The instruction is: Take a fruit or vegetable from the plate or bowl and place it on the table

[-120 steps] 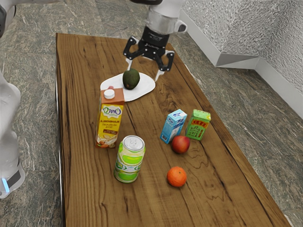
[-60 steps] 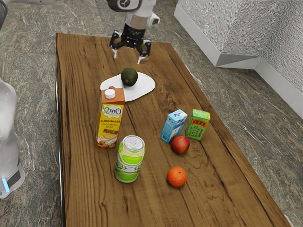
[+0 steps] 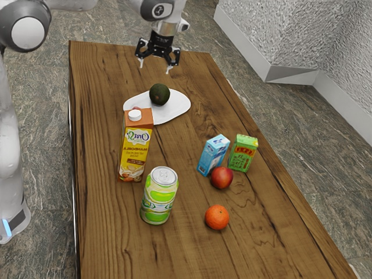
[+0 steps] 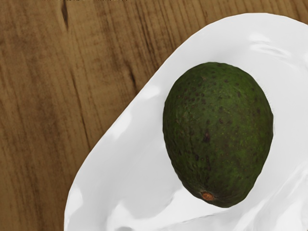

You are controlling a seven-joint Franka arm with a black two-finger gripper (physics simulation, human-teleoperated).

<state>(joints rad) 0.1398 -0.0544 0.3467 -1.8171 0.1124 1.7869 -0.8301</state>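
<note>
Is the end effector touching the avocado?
Apart: the exterior view shows the open end effector, with bare tabletop visible between its fingertips and the avocado.

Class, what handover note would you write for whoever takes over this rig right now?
Gripper: raised, jaws apart, holding nothing.
Where things are: the avocado lies on the white plate; the carton stands close by.
Done: the avocado has not yet been picked up.
Left: close on the avocado, lift it off the plate, and set it on a bare part of the table.
</note>
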